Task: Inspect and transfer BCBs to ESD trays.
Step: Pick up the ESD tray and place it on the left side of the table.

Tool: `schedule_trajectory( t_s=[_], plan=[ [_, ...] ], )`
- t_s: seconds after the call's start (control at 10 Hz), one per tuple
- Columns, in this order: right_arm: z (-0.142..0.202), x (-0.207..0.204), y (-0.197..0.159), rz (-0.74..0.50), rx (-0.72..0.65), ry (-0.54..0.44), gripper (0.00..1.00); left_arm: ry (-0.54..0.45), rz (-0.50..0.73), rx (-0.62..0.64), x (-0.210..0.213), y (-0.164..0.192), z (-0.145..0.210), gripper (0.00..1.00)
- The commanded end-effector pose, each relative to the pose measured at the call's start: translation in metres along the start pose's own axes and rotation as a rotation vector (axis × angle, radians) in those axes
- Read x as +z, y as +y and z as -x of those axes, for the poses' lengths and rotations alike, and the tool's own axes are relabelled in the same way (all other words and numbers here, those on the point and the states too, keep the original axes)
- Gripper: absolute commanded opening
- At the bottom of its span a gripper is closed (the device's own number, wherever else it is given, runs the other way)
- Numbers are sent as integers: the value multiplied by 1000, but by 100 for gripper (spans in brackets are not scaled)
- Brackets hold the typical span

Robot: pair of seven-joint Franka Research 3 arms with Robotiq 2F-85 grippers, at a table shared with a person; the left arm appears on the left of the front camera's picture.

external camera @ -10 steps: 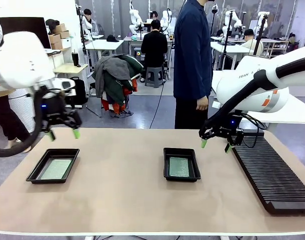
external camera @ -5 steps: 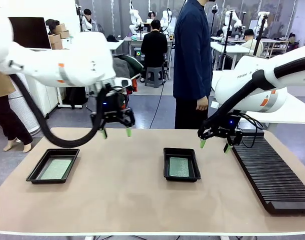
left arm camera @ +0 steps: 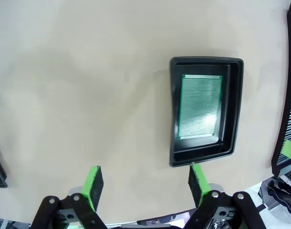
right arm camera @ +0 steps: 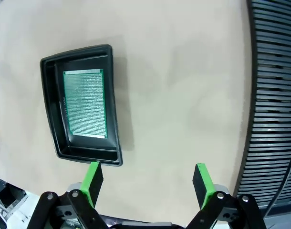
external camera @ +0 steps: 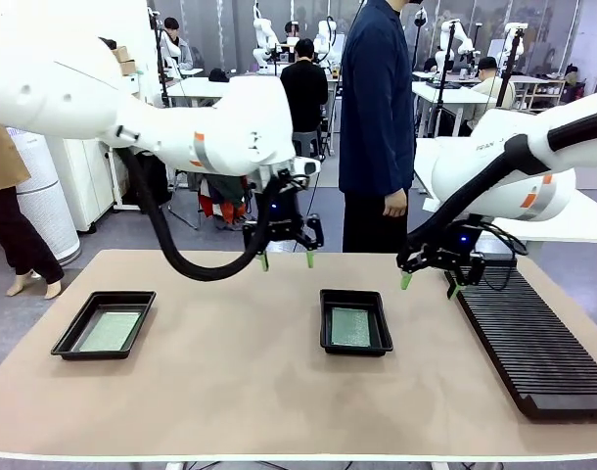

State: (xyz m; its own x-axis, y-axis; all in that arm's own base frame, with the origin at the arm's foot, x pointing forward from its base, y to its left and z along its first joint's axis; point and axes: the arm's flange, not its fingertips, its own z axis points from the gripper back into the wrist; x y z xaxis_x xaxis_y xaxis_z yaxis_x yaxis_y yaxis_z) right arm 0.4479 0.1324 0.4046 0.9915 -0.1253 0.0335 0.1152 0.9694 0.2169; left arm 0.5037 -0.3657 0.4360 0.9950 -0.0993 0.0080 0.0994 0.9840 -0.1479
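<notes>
Two black ESD trays lie on the tan table: one at the left (external camera: 103, 325), one in the middle (external camera: 355, 321). Each holds a flat green BCB, the left board (external camera: 109, 331) and the middle board (external camera: 352, 327). The middle tray (left arm camera: 206, 110) with its board (left arm camera: 199, 107) also shows from the left wrist, and again from the right wrist as a tray (right arm camera: 82, 105) and board (right arm camera: 85, 103). My left gripper (external camera: 287, 259) hangs open above the table behind and left of the middle tray. My right gripper (external camera: 429, 285) hangs open to that tray's right, empty.
A long black ribbed rack (external camera: 533, 338) runs along the table's right side, just beside my right gripper. A person in a dark blue top (external camera: 377, 117) stands at the far edge, hand (external camera: 396, 203) hanging down.
My left arm has swung from above the left tray rightward to the middle of the table, gripper still open. The right gripper barely moved.
</notes>
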Motion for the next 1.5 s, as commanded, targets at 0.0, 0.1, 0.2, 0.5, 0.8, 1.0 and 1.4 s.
schedule_trajectory(
  t_s=[0.0, 0.1, 0.2, 0.5, 0.8, 1.0, 1.4],
  plan=[
    [9, 7, -32, -97, -5, -11, 100, -10, -29, 10, -15, -19, -7, 96],
    [9, 7, -46, -125, -3, -9, 100, -7, -36, 9, -26, -33, -7, 96],
    [9, 7, -60, -176, -9, -9, 100, 1, -49, 2, -37, -45, -7, 96],
    [10, 3, -97, -273, 20, -15, 100, 18, -87, -1, -69, -74, -4, 96],
    [4, 11, -76, -190, -21, -15, 100, 13, -149, 34, -95, -81, -13, 96],
    [4, 11, -76, -190, -21, -15, 100, 30, -154, 30, -112, -79, -17, 96],
    [4, 11, -76, -190, -21, -15, 100, 33, -150, 39, -123, -71, -24, 96]
  ],
)
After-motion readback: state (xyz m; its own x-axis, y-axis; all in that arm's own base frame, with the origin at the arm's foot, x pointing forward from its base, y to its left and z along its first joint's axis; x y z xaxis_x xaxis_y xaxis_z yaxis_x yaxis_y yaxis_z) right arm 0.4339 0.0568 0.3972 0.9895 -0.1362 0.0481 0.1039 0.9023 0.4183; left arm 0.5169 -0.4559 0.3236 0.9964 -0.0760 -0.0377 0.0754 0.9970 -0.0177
